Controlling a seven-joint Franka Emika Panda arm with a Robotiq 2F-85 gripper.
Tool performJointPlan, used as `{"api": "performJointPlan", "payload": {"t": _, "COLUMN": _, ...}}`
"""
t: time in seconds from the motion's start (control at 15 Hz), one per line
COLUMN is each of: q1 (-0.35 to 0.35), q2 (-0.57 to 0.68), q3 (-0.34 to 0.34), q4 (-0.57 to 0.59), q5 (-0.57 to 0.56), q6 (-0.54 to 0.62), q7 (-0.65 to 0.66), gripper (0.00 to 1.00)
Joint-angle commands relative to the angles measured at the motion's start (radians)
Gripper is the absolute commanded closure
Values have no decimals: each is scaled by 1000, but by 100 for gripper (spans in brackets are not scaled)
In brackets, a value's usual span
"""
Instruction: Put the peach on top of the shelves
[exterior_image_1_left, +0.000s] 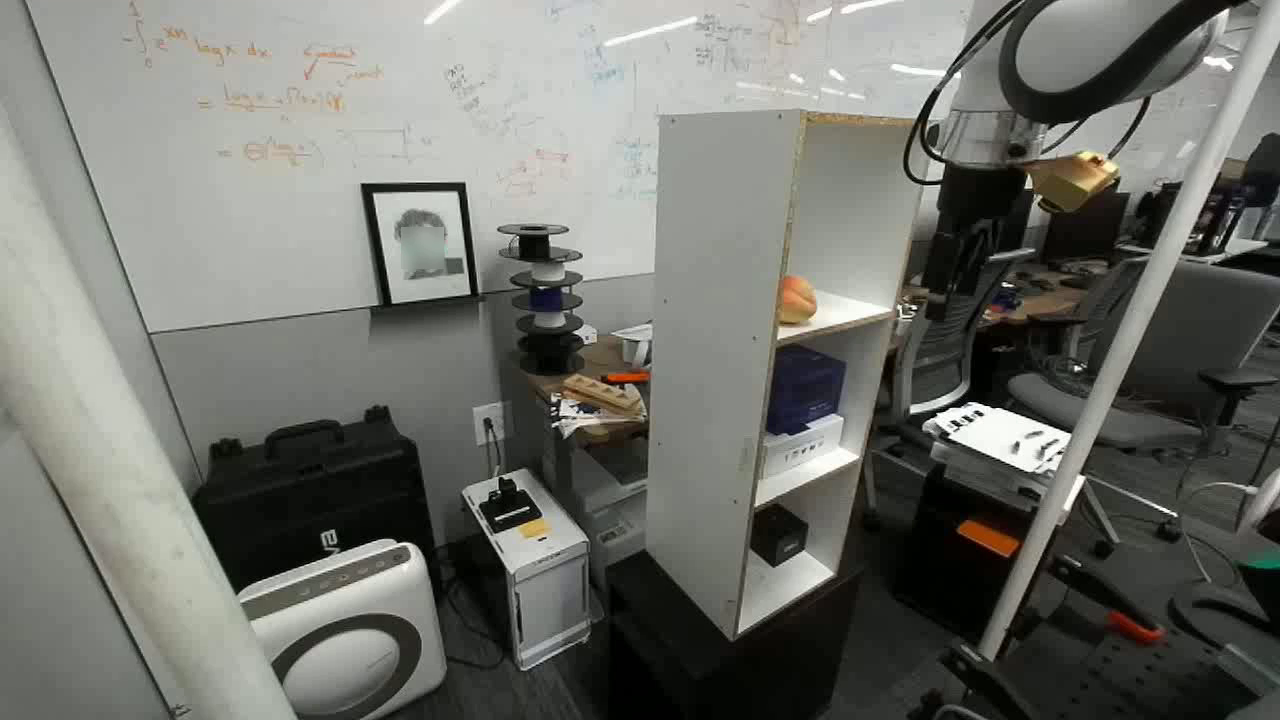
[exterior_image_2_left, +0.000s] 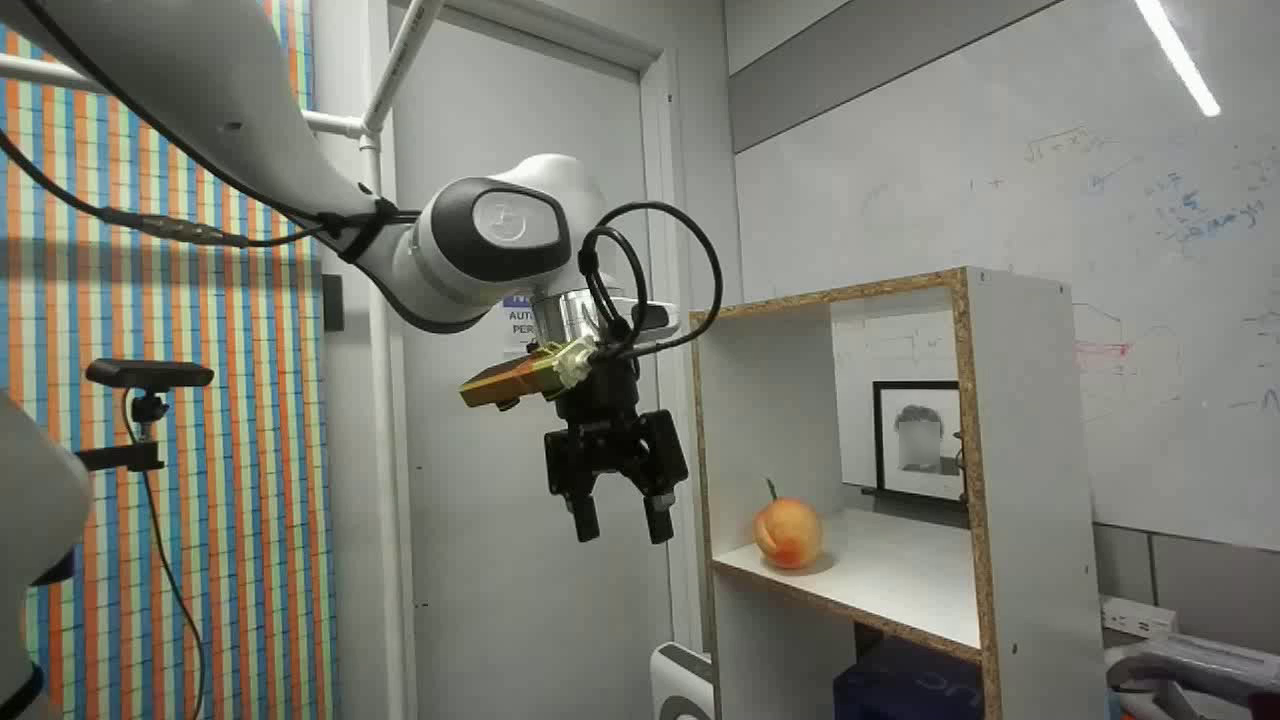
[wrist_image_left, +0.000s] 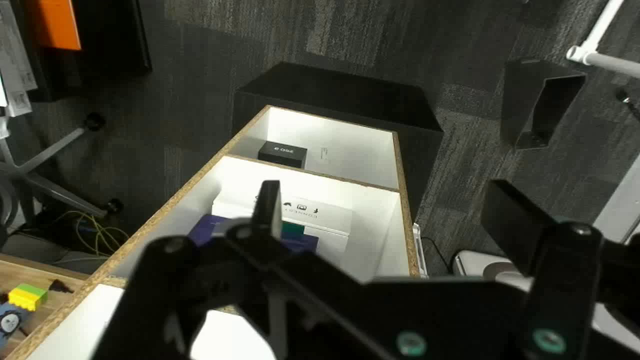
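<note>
The peach (exterior_image_1_left: 797, 300) rests on the floor of the top compartment of the white shelves (exterior_image_1_left: 720, 350). It also shows in an exterior view (exterior_image_2_left: 788, 535), near the compartment's open front, with a green stem. The shelves show there too (exterior_image_2_left: 1030, 450), with a bare wood-chip front edge. My gripper (exterior_image_2_left: 622, 525) points down, open with nothing between its fingers, in front of the shelves and apart from the peach. Its fingertips hang at about that compartment's height. In the wrist view, the left finger is over the shelves (wrist_image_left: 406, 230) and the right one over the floor beside them. The peach does not show there.
A dark blue box (exterior_image_1_left: 806, 385) on a white box (exterior_image_1_left: 803, 447) fills part of the middle compartment. A black box (exterior_image_1_left: 779, 535) sits in the lowest one. The shelves stand on a black base (exterior_image_1_left: 690, 640). A white pole (exterior_image_1_left: 1130, 300) stands near the arm.
</note>
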Motion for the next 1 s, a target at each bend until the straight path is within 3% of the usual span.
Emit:
{"api": "performJointPlan", "payload": {"t": 0.0, "q1": 6, "q2": 0, "q3": -5, "q4": 3, "q5": -2, "q6": -3, "q7": 2, "gripper": 0}}
{"api": "performJointPlan", "payload": {"t": 0.8, "q1": 11, "q2": 7, "q3": -9, "q4": 11, "q5": -7, "q6": 5, "q7": -27, "gripper": 0}}
{"api": "performJointPlan", "payload": {"t": 0.93, "q1": 25, "q2": 32, "q3": -43, "q4": 10, "q5": 24, "q6": 130, "q7": -76, "gripper": 0}}
